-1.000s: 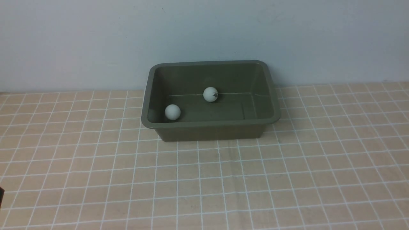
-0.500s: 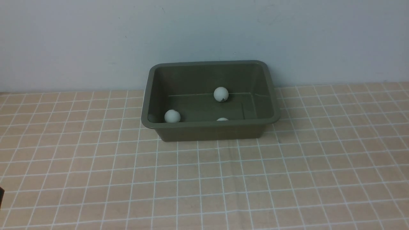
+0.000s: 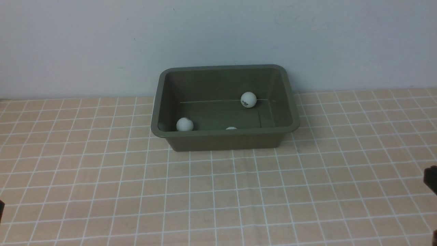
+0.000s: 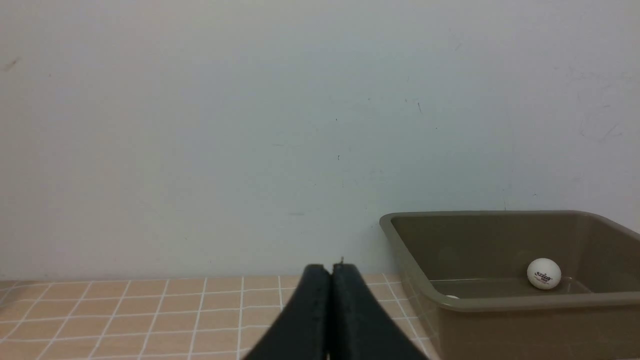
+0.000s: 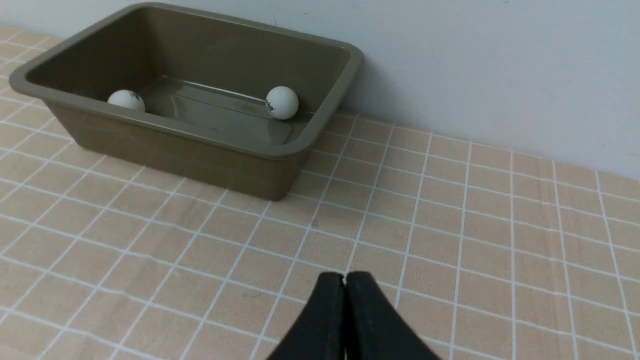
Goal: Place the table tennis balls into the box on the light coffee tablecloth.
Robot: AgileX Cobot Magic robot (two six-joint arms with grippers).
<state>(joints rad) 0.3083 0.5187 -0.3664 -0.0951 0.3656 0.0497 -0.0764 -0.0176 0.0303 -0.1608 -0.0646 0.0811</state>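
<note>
Beyond box rim (image 3: 225,134), front view alone shows third ball (image 3: 231,128); both grippers (image 4: 331,270) (image 5: 345,277) closed (empty).

The left gripper (image 4: 332,272) and right gripper (image 5: 344,280) are each in the closed position, fingertips together and unloaded, with dark arm parts partly visible at the front view's left and right edges.

unclear sort of place, plain pale wall (image 3: 218,30), grid-patterned tablecloth (image 3: 102,177)

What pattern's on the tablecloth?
Thin white grid on light tan; the cloth shows best in right wrist view.
</note>
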